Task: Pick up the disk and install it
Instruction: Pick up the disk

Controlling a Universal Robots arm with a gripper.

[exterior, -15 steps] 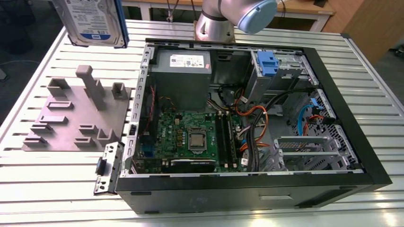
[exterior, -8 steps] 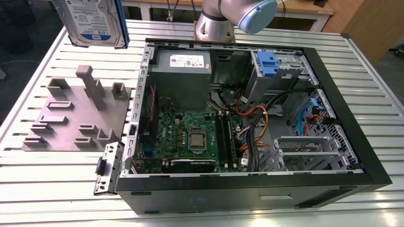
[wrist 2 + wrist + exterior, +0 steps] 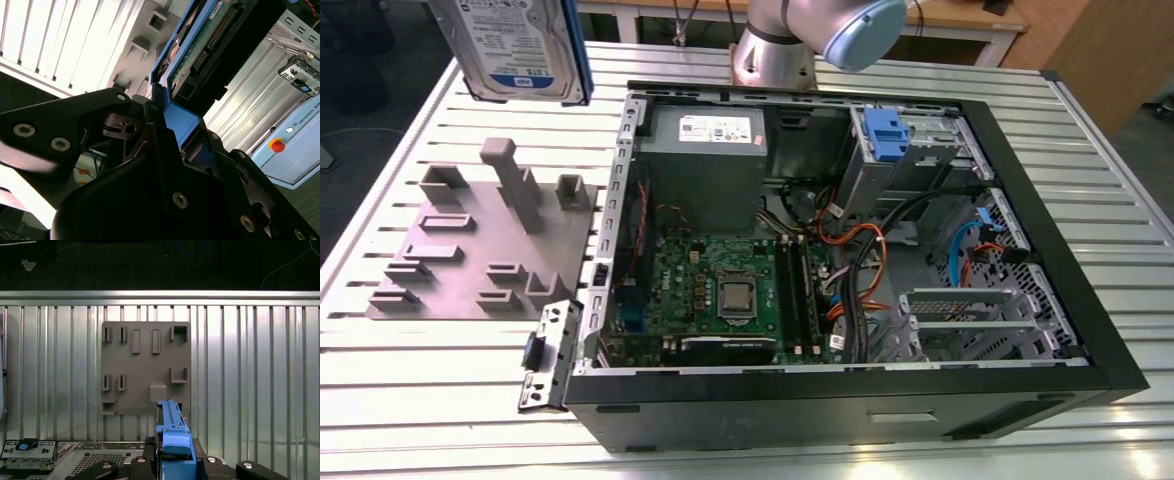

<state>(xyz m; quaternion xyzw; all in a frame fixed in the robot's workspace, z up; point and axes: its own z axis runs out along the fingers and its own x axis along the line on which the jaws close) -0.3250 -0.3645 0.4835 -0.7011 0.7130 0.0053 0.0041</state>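
The gripper (image 3: 181, 129) is clamping the disk (image 3: 515, 45) by its blue bracket (image 3: 186, 120), with the jaws closed on the bracket's end in both wrist views. The disk is hanging in the air with its label facing out, toward the exterior view's left, clear of the tabletop (image 3: 440, 400) and outside the case (image 3: 854, 400). A grey fixture plate (image 3: 467, 250) is lying on the tabletop just beside the case. The open case is holding a power supply (image 3: 707, 135), a motherboard (image 3: 720, 285), orange and black cables (image 3: 861, 240) and a drive cage (image 3: 921, 150) carrying a blue latch (image 3: 886, 135).
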